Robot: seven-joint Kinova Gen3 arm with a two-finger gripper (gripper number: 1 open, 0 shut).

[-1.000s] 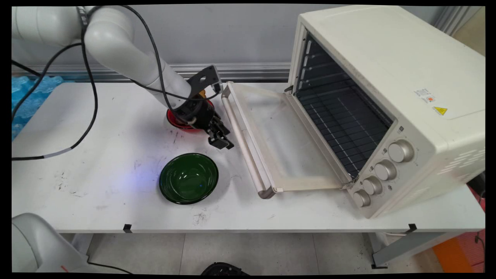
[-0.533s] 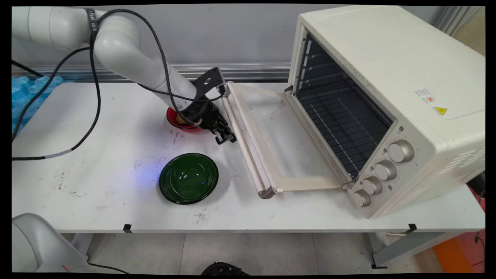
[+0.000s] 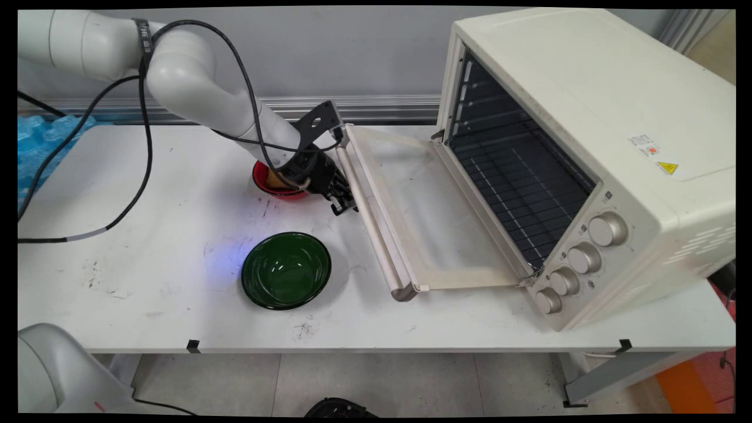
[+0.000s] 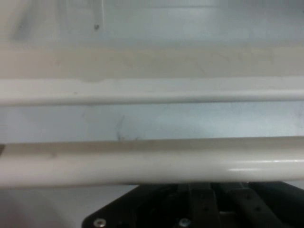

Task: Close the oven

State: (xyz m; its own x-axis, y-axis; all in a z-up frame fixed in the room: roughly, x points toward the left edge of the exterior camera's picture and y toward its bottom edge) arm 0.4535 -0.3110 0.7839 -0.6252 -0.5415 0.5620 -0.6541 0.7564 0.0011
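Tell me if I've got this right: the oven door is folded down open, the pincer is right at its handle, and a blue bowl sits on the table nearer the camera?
Nearly. The bowl is green, not blue, as the main view shows. The rest holds: the oven door is folded down open, and the pincer is right at its handle.

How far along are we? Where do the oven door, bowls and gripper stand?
Done: the oven door lies fully open. In hand: the gripper is at the door's handle, near its far end. Left: the green bowl and red bowl stand on the table; the oven rack is bare.
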